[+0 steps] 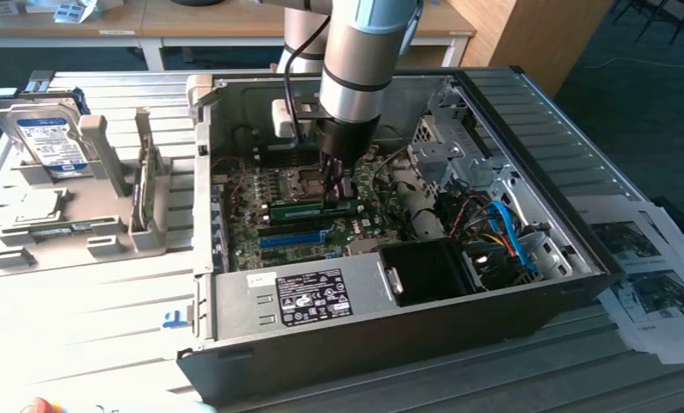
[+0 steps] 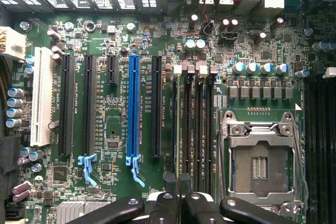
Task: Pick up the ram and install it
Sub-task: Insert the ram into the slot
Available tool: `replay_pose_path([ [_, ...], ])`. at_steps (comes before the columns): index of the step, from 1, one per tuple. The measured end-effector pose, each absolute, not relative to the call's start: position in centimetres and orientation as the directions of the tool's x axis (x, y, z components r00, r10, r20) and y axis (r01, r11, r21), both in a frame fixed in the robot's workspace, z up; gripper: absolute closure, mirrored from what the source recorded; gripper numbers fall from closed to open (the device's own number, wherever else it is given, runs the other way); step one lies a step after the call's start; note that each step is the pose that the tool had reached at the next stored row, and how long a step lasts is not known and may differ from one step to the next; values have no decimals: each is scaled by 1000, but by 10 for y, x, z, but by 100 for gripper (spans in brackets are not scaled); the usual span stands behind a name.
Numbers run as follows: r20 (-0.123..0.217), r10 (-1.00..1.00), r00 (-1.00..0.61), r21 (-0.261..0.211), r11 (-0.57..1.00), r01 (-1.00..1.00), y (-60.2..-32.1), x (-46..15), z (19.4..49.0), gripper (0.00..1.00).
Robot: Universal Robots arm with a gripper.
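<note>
An open case (image 1: 571,172) lies on its side with the motherboard (image 2: 115,45) facing up. On the board, an empty CPU socket (image 2: 260,163) sits just beside the dark memory slots (image 2: 202,129). A blue slot (image 2: 134,103) and a white slot (image 2: 42,98) lie on their other side. Toward the exterior view's right, a black shroud (image 1: 434,267) and blue cables (image 1: 508,232) crowd the case, and the arm's own column hides the board behind it. Outside the case, a grey holder (image 1: 101,215) carries a hard drive (image 1: 49,138) and a processor (image 1: 38,205). Everything rests on a slatted metal table (image 1: 89,301), with papers (image 1: 651,275) at the exterior view's right and wooden desks (image 1: 204,21) behind. The gripper (image 1: 339,191) is down inside the case, clenched on the top edge of the ram (image 1: 301,207). The ram stands on edge at the memory slots, its long axis running left to right in the exterior view; whether it is fully seated cannot be told.
</note>
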State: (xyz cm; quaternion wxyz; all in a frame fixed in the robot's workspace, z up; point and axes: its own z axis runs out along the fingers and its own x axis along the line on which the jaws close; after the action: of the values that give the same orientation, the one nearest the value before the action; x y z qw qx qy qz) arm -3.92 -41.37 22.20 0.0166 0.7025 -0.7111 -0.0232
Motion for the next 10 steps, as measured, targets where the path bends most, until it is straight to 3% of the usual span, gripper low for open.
replay_pose_path([
  [10, -9, -1000, -13, 56, 12, -998, -414, -39, 222, 87],
])
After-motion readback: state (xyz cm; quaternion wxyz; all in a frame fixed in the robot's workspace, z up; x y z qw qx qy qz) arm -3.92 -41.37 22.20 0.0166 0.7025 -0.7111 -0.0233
